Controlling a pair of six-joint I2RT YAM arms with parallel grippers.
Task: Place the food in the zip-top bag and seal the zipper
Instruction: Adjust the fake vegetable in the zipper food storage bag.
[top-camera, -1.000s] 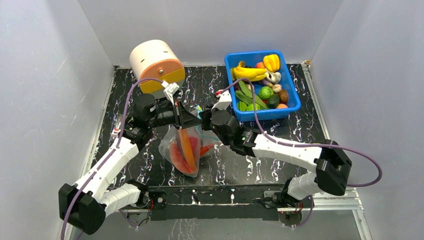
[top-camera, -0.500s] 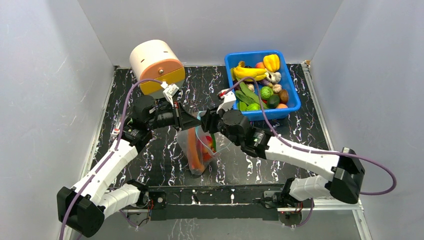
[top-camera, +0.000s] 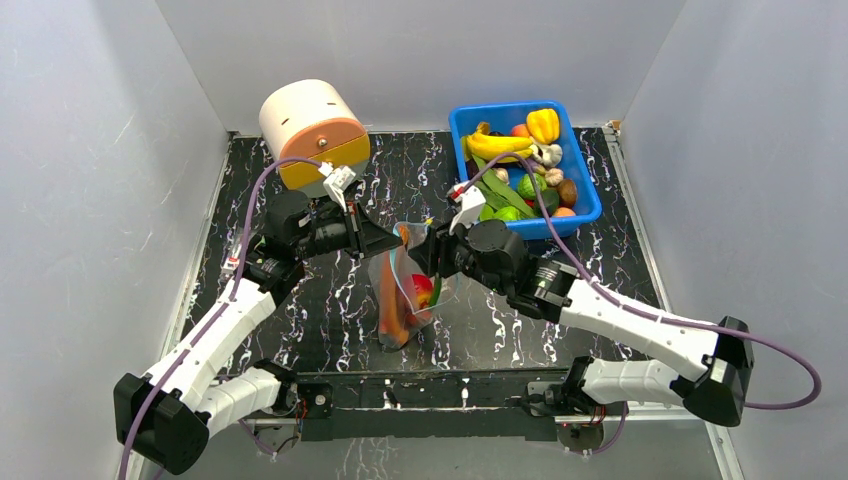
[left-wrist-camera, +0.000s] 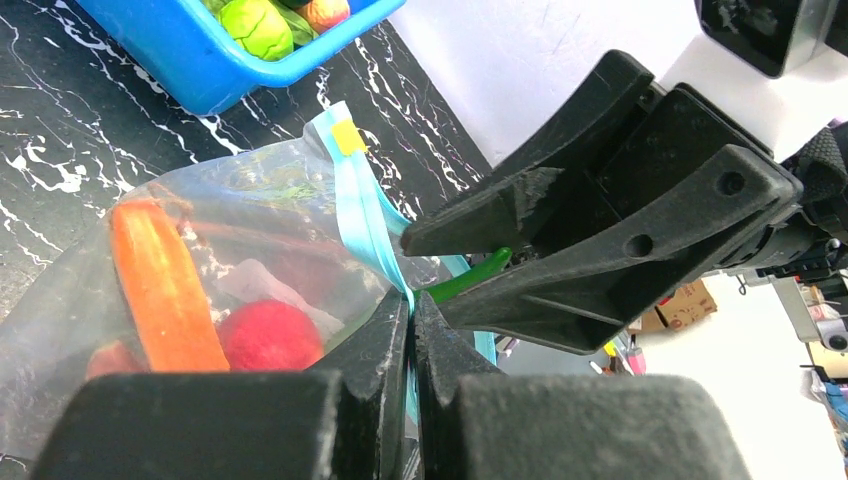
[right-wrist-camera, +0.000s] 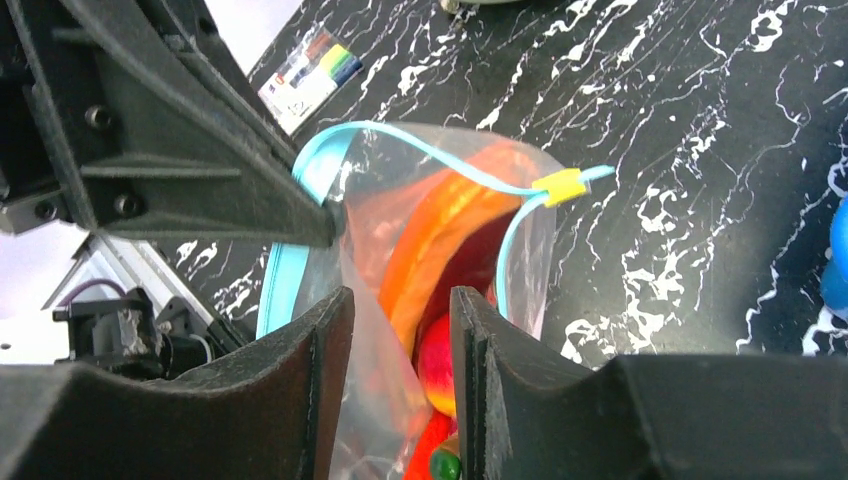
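The left gripper (left-wrist-camera: 410, 300) was pinched shut on the teal-blue zipper strip (left-wrist-camera: 362, 210) of the clear crinkly plastic bag (top-camera: 400, 300), held up mid-table. The right gripper (right-wrist-camera: 400, 300) stood narrowly parted over its gaping mouth. Orange and red toy food (left-wrist-camera: 160, 290) sat inside, more lay in the blue plastic bin (top-camera: 545, 229), and sealing seemingly lay ahead.

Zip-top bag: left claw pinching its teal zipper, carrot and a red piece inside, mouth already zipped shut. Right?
Not zipped: the right wrist view shows the zipper bowed apart, so the mouth of the zip-top bag is open. The rest holds: left claw pinching the zipper, carrot and red piece inside.
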